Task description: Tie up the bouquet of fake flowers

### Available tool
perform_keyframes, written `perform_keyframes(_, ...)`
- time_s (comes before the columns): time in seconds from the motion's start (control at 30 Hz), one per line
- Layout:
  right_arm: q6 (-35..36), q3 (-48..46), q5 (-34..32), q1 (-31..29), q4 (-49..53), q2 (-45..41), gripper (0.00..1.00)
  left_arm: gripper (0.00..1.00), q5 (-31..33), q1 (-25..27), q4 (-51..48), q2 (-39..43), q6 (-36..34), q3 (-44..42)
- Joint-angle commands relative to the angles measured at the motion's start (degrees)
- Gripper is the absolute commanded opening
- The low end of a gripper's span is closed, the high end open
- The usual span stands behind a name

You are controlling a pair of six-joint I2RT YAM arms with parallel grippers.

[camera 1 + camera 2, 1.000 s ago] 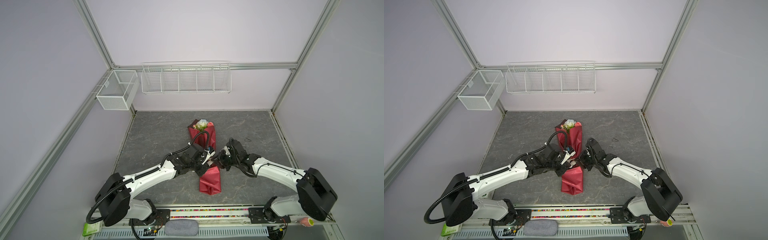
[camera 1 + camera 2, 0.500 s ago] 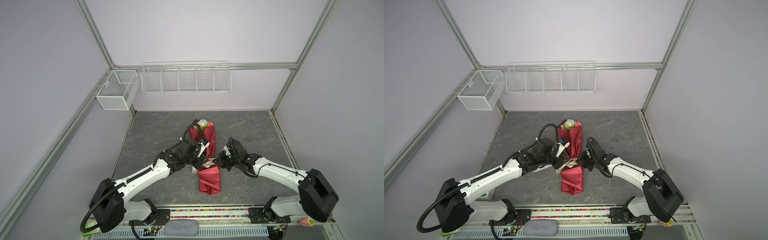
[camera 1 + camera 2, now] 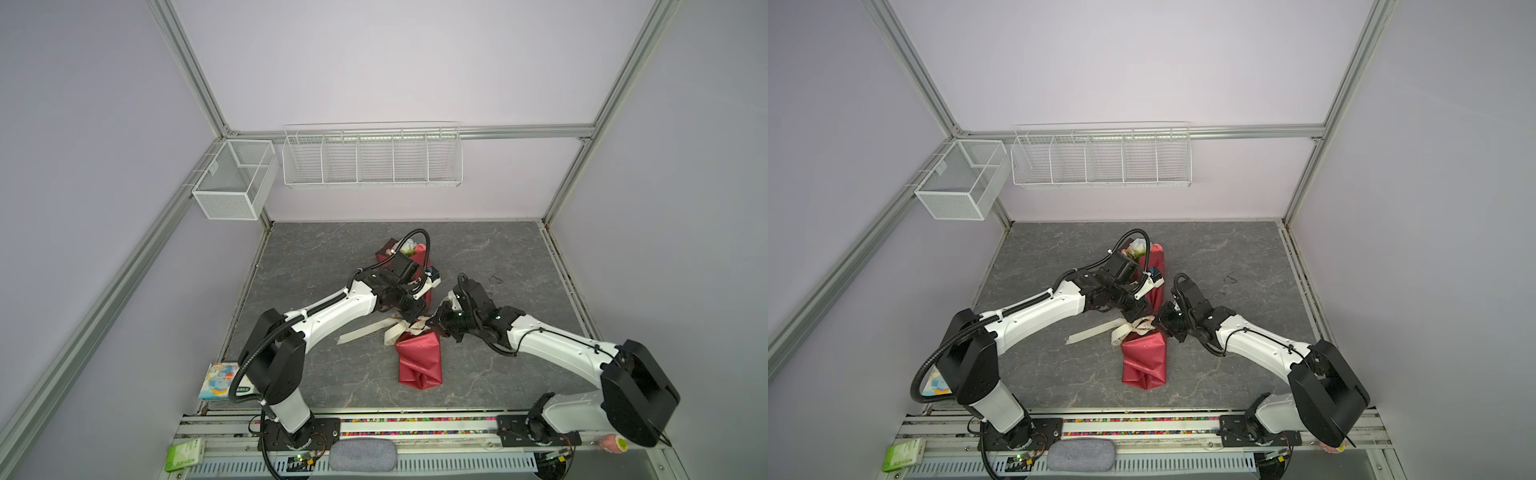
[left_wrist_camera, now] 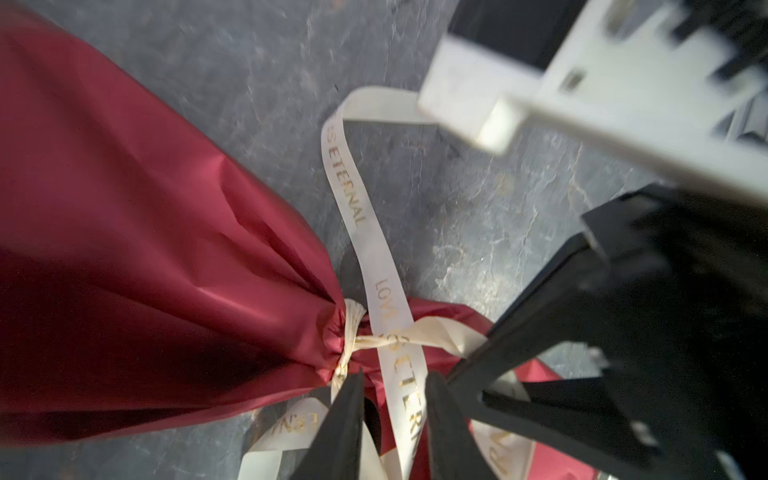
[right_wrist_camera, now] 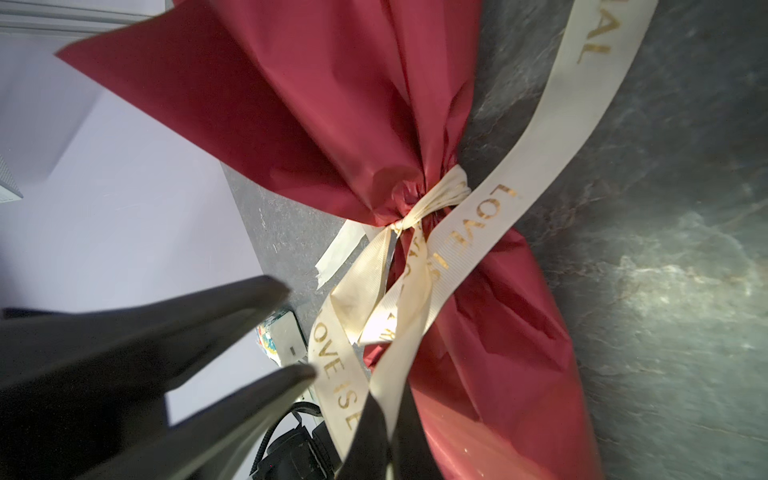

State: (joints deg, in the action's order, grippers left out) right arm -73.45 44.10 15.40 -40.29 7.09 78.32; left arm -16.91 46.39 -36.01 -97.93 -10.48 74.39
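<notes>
1. Bouquet (image 3: 417, 361) lies flat at mid-table (image 3: 519, 270), long axis running near to far. Red wrap all round. The fat stem end is near. The blooms (image 3: 409, 249) are at the far end, partly hid by the left arm's cable.
2. Cream ribbon (image 3: 361, 334) w/ gold print is cinched round the wrap's waist. The knot (image 4: 351, 332) pulls the paper into tight pleats. One tail lies flat on the table, running out to the left of the bouquet.
3. Left claw (image 4: 392, 388) is narrow but not closed, sitting right at the knot. A ribbon strand runs btwn the fingers, and no pinch shows in its wrist view. The right wrist view also shows its two fingers (image 5: 266, 291) w/ a clear gap.
4. Right claw (image 5: 388, 415) is closed and pinches a ribbon strand just beside the knot, on the bouquet's right side.
5. In both top views the two claws meet over the waist, tips v. close. Can't tell whether they touch.
6. Misc: a long white wire rack (image 3: 372, 160) hangs on the far wall, and a small mesh basket (image 3: 232, 180) on the left wall. A tissue pack (image 3: 220, 380) sits at the near-left table edge.
</notes>
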Motion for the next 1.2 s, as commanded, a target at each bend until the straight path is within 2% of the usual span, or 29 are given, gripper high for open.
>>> perform_keyframes(0.0, 0.1, 1.2, -0.9, -0.3, 1.3, -1.4, 0.06, 0.29, -2.7, 0.1, -6.2, -0.9, -2.4, 1.7)
perform_keyframes(0.3, 0.2, 1.3, -0.9, -0.4, 1.5, -1.2, 0.07, 0.33, -5.2, 0.2, -11.2, -6.2, -4.7, 5.6)
perform_keyframes(0.6, 0.3, 1.2, -0.9, -0.6, 1.7, -1.0, 0.06, 0.34, -3.4, 0.2, -14.1, -9.0, -5.9, 8.0)
perform_keyframes(0.83, 0.5, 0.8, -1.5, -0.5, 1.8, -1.3, 0.06, 0.09, -2.5, 0.4, -11.8, -7.0, -6.6, 6.2)
perform_keyframes(0.97, 0.4, 0.7, -1.7, -0.5, 2.1, -1.3, 0.06, 0.00, -2.7, 0.4, -11.7, -6.6, -6.7, 5.9)
perform_keyframes(1.17, 0.5, 0.5, -1.7, -0.7, 2.5, -1.4, 0.06, 0.00, -1.8, 0.4, -11.7, -5.7, -6.3, 5.6)
